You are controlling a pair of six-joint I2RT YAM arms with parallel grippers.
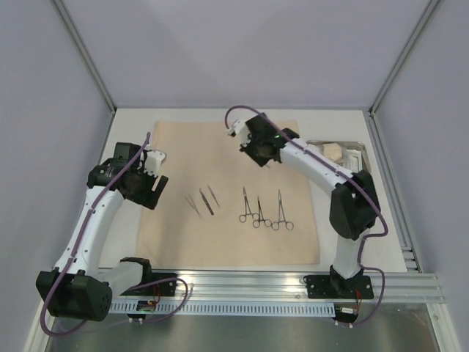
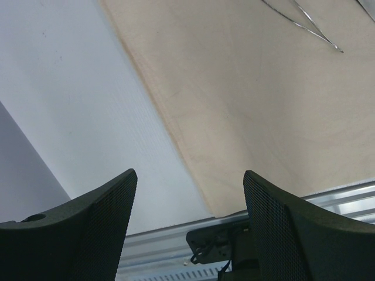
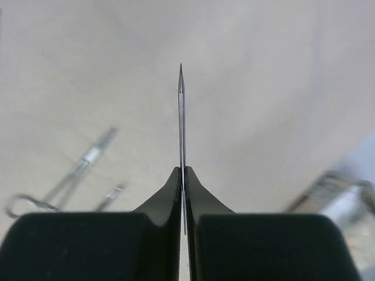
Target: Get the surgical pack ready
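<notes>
The tan cloth sheet [image 1: 220, 158] lies flat in the middle of the table. Three steel clamps [image 1: 261, 213] lie on it to the right, and three tweezers [image 1: 205, 200] to the left. My right gripper [image 1: 272, 159] hovers above the cloth's far right part, shut on thin pointed tweezers [image 3: 181, 117] that stick out forward, seen edge-on. Blurred clamps [image 3: 64, 181] show below it. My left gripper [image 2: 188, 172] is open and holds nothing, over the cloth's [image 2: 263, 105] left edge. The steel tray [image 1: 359, 147] holds a gauze pad [image 1: 333, 152].
An aluminium rail [image 1: 293, 282] runs along the near table edge, with both arm bases on it. Grey walls and frame posts close in the left, back and right sides. White tabletop [image 2: 88, 105] shows left of the cloth.
</notes>
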